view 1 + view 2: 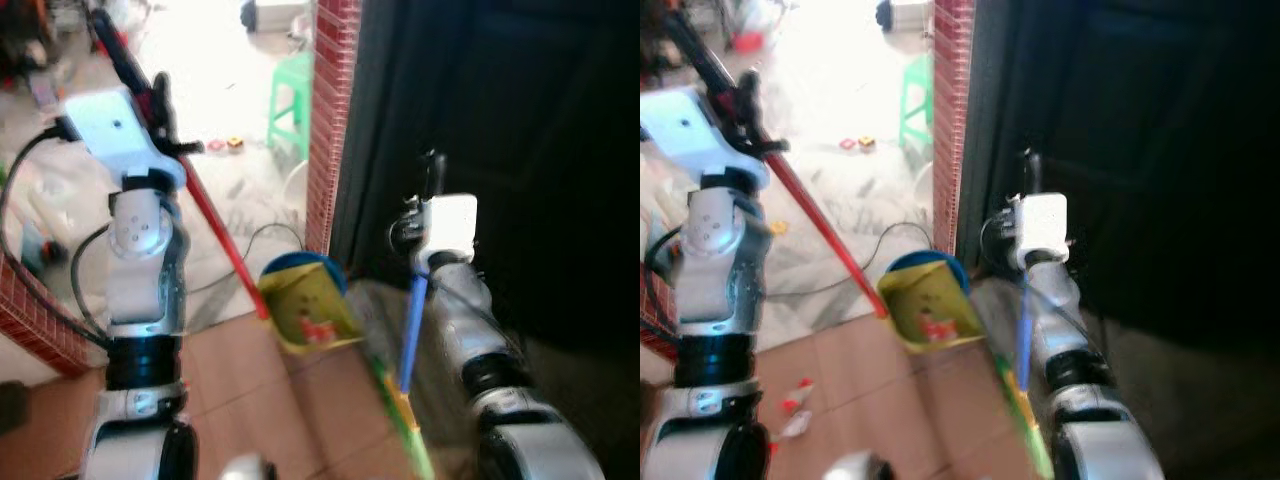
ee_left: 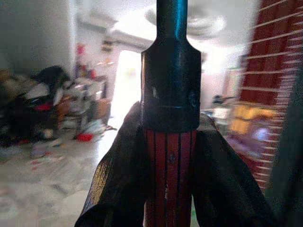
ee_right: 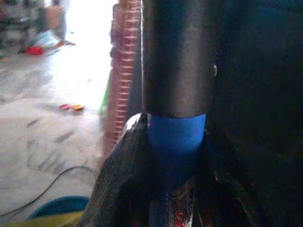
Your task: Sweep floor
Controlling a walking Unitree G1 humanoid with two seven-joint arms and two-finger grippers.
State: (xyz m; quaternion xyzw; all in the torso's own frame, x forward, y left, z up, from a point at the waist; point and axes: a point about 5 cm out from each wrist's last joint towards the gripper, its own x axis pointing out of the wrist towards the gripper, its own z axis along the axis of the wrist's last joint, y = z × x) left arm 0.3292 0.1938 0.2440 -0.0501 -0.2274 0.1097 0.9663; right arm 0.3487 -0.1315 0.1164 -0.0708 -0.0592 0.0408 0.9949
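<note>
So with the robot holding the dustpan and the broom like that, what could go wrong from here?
The yellow dustpan already holds red scraps and sits tilted, so a jolt through its red handle in the left gripper could spill them. A black cable lies on the floor just behind it and might snag. The right gripper holds the blue broom handle near the brick pillar, which it could knock.

— Where does the dustpan point(image 1: 308, 305) sit?
— Held up off the floor point(image 1: 250, 380) ahead, in front of the brick pillar point(image 1: 330, 110), between the two arms.
— And the handles?
— The dustpan handle point(image 1: 215, 220) slants up to the left claw point(image 1: 160, 105), which is clamped on it. The broom handle point(image 1: 412, 325) stands right of the dustpan, gripped in the right claw point(image 1: 432, 175).
— Behind?
— A stool point(image 1: 290, 95) left of the pillar, a cable point(image 1: 255, 240) on the floor before it, and a doorway point(image 1: 500, 150) right of the pillar.
</note>
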